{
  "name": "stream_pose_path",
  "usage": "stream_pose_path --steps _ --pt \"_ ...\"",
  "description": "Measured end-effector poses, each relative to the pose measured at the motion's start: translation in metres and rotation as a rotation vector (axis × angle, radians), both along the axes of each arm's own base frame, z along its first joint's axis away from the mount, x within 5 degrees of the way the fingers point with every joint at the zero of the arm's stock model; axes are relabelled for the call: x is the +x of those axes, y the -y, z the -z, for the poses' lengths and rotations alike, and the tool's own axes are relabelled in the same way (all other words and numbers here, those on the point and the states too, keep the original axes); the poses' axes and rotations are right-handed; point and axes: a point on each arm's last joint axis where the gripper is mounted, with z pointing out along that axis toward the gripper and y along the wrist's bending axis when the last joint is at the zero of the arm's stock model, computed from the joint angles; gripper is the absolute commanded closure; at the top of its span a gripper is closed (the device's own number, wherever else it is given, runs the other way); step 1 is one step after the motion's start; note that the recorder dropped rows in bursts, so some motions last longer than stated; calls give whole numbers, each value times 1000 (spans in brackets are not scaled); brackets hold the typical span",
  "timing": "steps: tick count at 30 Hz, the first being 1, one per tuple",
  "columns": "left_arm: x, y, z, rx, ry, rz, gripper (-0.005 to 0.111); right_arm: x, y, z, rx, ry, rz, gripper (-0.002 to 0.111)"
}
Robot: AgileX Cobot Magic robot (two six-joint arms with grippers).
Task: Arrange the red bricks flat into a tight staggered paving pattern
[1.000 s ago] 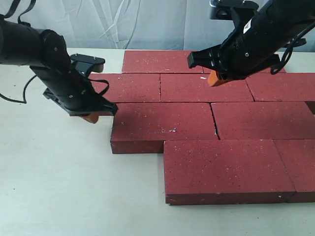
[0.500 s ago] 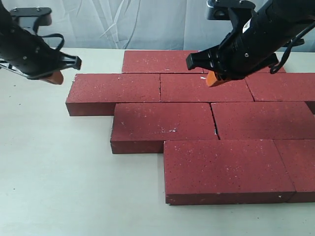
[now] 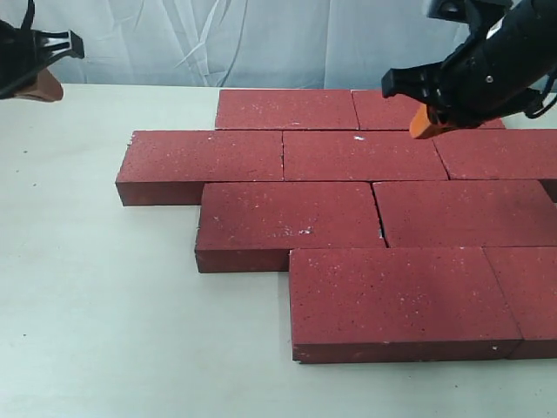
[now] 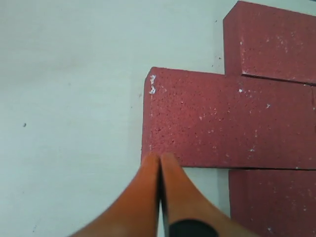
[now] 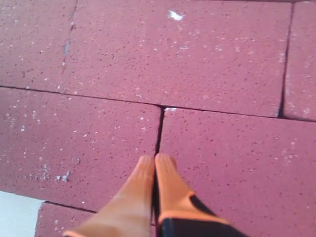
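Several red bricks (image 3: 365,155) lie flat in staggered rows, edge to edge, across the middle and right of the table. My left gripper (image 3: 45,87) hangs shut and empty at the far left, well clear of the leftmost brick (image 3: 202,154); its wrist view shows the orange fingertips (image 4: 159,158) pressed together over that brick's corner (image 4: 227,118). Above the back right bricks my right gripper (image 3: 424,124) is shut with nothing in it. In its wrist view the gripper (image 5: 155,159) hovers over a joint between two bricks (image 5: 217,148).
Pale bare tabletop (image 3: 96,287) spreads to the left and front of the paving. A light curtain (image 3: 218,43) hangs behind the table. The bricks run off the right edge of the exterior view.
My left gripper rose from beside the second-row brick and pulled back to the far left. My right gripper moved right and slightly up over the back bricks.
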Motion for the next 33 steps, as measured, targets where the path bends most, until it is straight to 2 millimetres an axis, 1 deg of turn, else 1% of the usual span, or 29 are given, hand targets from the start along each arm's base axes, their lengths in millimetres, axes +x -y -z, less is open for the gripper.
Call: stream_pose_path --steps 1,3,4,5,6,7,9,10,11,13,14,16,18,19,21,22,24,26,28,33 --pt "-2 0 -4 0 16 0 107 -1 4 -2 1 3 12 109" --pt "-8 -1 -18 3 66 2 107 -8 14 -10 4 22 32 109" --pt "-13 -1 -26 1 97 1 107 -17 17 -15 6 41 38 109" --pt "-14 -1 -29 1 108 0 107 -22 18 -17 7 51 39 109" --pt "-18 -1 -36 0 130 -1 107 -36 21 -22 12 80 44 109" --pt "-20 -1 -37 0 136 -1 107 -44 23 -24 14 94 46 109" --pt "-24 -2 -45 -2 164 -2 107 -68 28 -30 13 156 53 109" --pt "-26 -2 -48 -2 176 -3 107 -85 33 -35 7 214 57 109" --pt "-28 -2 -51 -3 188 -3 107 -97 37 -38 0 261 59 109" --pt "-30 -2 -52 -3 195 -5 107 -111 41 -40 -10 316 61 109" --pt "-31 -2 -53 -3 200 -6 107 -121 43 -45 -11 364 64 109" --pt "-33 -3 -51 -2 200 -7 107 -143 49 -53 -10 463 70 109" --pt "-34 -3 -50 -4 208 -12 107 -156 52 -56 -11 521 73 109" --pt "-36 -3 -51 -5 218 -15 107 -174 57 -59 -7 594 78 109" --pt "-37 -3 -51 -5 224 -17 107 -191 60 -60 3 655 84 109" --pt "-37 -3 -52 -5 228 -18 107 -206 63 -59 16 717 91 109" --pt "-37 -4 -52 -5 232 -19 107 -223 67 -56 28 802 102 109" --pt "-37 -4 -52 -5 232 -19 107 -234 70 -49 41 877 115 109" --pt "-37 -4 -52 -5 232 -19 107 -238 71 -45 49 919 123 109" --pt "-37 -4 -52 -5 234 -20 107 -238 72 -47 55 965 134 109"
